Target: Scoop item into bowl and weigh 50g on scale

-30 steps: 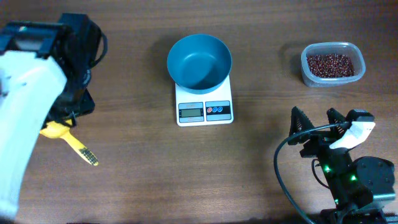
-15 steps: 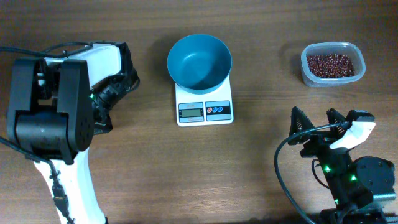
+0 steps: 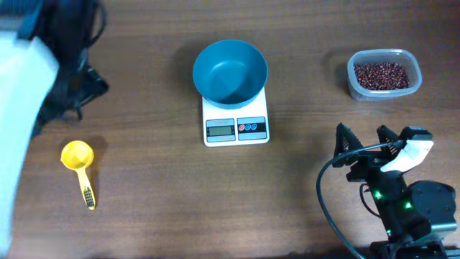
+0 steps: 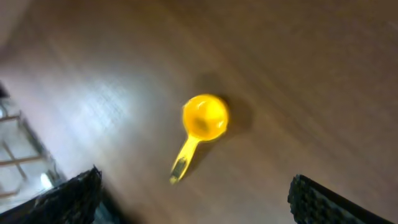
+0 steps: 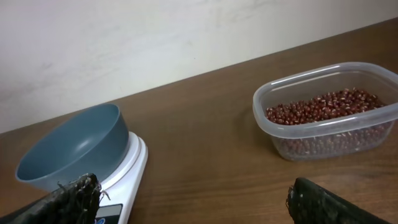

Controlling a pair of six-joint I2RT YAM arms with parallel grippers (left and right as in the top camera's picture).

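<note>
The teal bowl [image 3: 230,70] stands empty on the white scale [image 3: 236,128] at the table's middle back; both also show in the right wrist view, bowl [image 5: 74,149] and scale [image 5: 129,168]. The red-brown beans [image 3: 384,74] fill a clear tub at the back right, also seen in the right wrist view [image 5: 323,106]. My left gripper [image 4: 199,205] is open and empty, high above the yellow scoop [image 4: 204,118]. My right gripper [image 3: 366,138] is open and empty near the front right, in front of the tub; its jaws [image 5: 193,199] face the scale and the tub.
The yellow scoop [image 3: 77,157] lies on the table at the left, bowl up, handle pointing toward the front edge. The clear tub [image 3: 353,78] sits right of the scale. My left arm [image 3: 29,79] fills the back left corner, blurred.
My left arm has shifted slightly and now sits at the back left corner. The scoop lies uncovered, its handle turned more toward the front. The right arm has not moved.
</note>
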